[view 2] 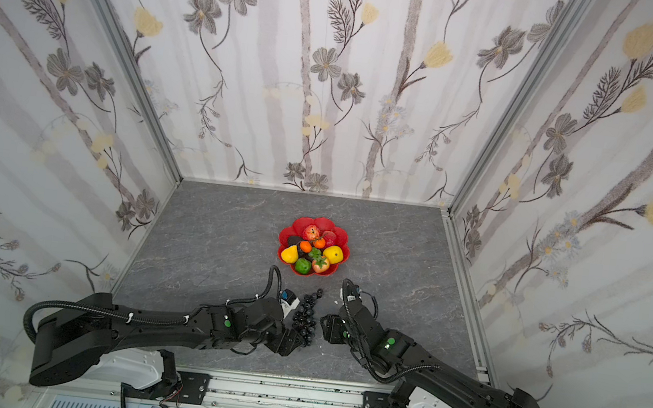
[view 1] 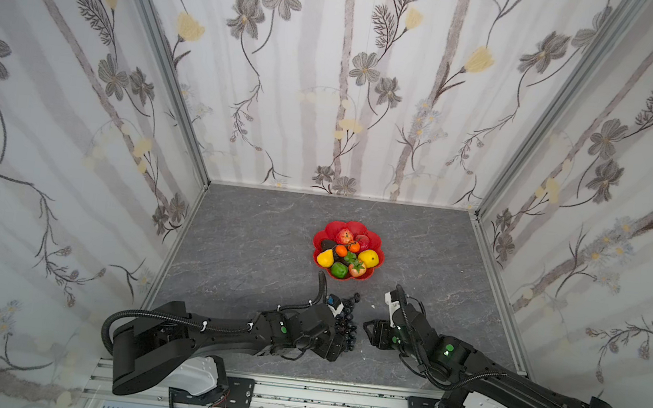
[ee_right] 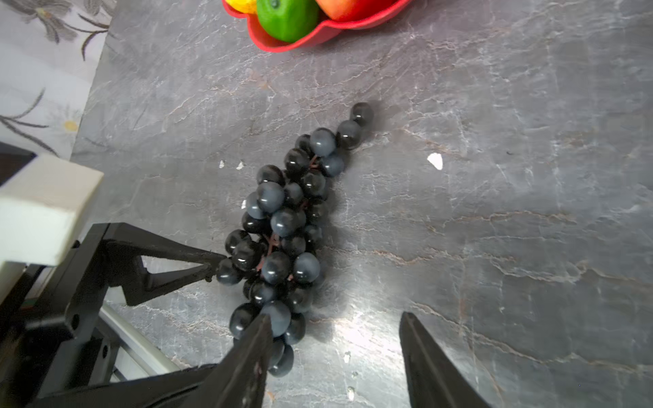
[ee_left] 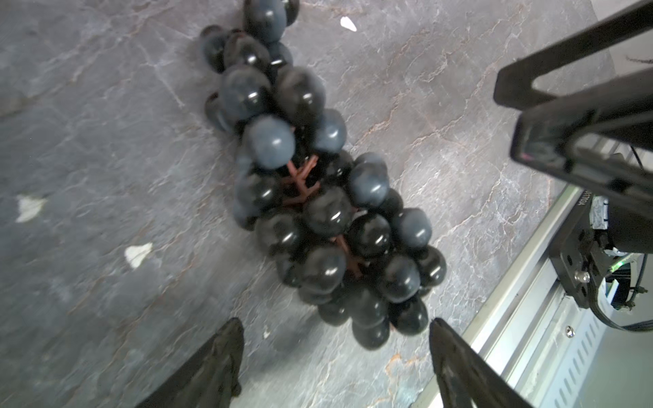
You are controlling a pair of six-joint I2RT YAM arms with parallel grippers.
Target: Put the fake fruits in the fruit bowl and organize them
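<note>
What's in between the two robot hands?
The black grape bunch lies on the table between the left gripper and the right gripper; both top views show it.

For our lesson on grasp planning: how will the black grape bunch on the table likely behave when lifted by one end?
Probably floppy: the grape bunch is many separate balls on a thin brown stem, so it should droop. Its glossy round grapes may slip from a grip. Pushed, it likely drags rather than rolls, lying long and flat on the table.
</note>
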